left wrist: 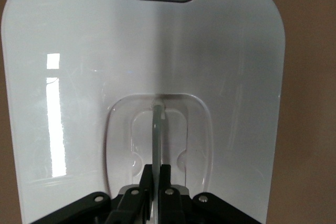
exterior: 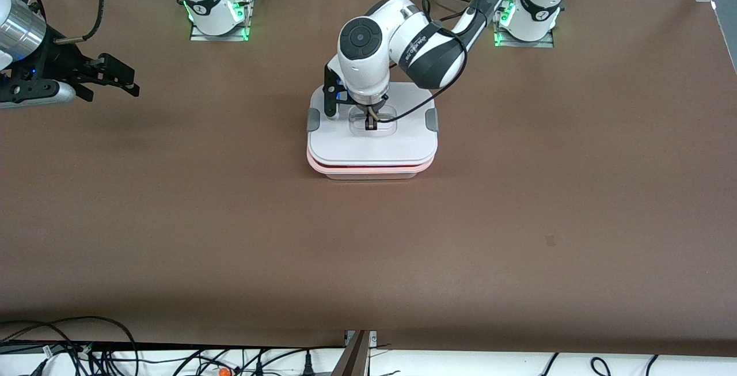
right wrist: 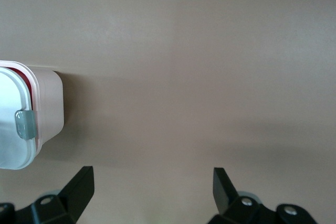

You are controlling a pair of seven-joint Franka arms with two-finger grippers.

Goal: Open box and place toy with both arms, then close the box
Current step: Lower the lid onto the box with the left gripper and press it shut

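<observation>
Left hand [exterior: 371, 124] sat at frame centre in front view, pinched shut on clear handle [left wrist: 157, 129] in lid [exterior: 371, 145] of box [exterior: 368, 172]. Handle blade ran straight out from hand, fingers [left wrist: 166, 182] straddling it. Box rested mid-table [exterior: 518, 220]; toy not visible. Right hand [exterior: 118, 76] waited upper left, spread wide, empty, well apart from box.
</observation>
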